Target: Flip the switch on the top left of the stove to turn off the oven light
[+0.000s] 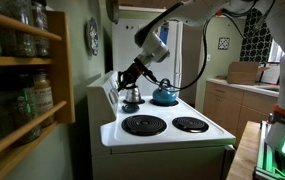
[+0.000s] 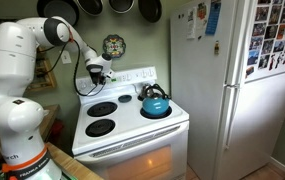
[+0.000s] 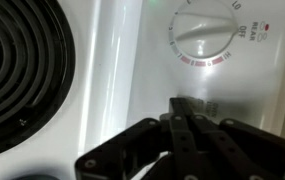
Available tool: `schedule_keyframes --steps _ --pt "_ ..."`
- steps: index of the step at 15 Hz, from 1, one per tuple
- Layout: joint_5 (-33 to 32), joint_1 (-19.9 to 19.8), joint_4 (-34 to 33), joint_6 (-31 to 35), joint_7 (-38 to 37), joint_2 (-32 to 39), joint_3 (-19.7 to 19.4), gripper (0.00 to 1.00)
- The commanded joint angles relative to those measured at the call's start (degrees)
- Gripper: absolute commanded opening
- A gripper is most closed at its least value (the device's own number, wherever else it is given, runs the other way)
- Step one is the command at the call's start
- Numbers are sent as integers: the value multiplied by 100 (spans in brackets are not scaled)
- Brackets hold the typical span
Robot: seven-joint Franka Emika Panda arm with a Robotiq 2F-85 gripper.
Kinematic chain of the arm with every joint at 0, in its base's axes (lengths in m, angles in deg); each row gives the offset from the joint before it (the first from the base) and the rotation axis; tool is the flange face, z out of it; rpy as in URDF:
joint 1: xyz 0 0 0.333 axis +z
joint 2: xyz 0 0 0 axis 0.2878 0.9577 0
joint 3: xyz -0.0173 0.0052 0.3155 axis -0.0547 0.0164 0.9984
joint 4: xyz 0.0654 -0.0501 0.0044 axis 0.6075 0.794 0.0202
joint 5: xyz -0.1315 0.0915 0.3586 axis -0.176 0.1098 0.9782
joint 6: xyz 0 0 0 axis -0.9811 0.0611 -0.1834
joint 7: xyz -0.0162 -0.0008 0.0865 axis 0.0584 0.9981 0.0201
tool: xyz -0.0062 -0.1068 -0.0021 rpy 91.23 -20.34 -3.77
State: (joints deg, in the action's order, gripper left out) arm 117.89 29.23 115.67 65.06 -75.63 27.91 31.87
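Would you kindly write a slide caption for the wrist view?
Shut tool poised at the stove's white back panel, near a knob and a coil burner.

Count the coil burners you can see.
2: one burner toward the rear of the stove, another toward its front. More may be hidden under the blue kettle.
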Motion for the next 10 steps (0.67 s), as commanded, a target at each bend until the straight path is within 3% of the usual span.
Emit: schedule_keyframes --steps 1,10 --pt "10 -23 245 177 -169 -240 37 0" --pt "-115 -8 177 140 -525 -211 -7 0"
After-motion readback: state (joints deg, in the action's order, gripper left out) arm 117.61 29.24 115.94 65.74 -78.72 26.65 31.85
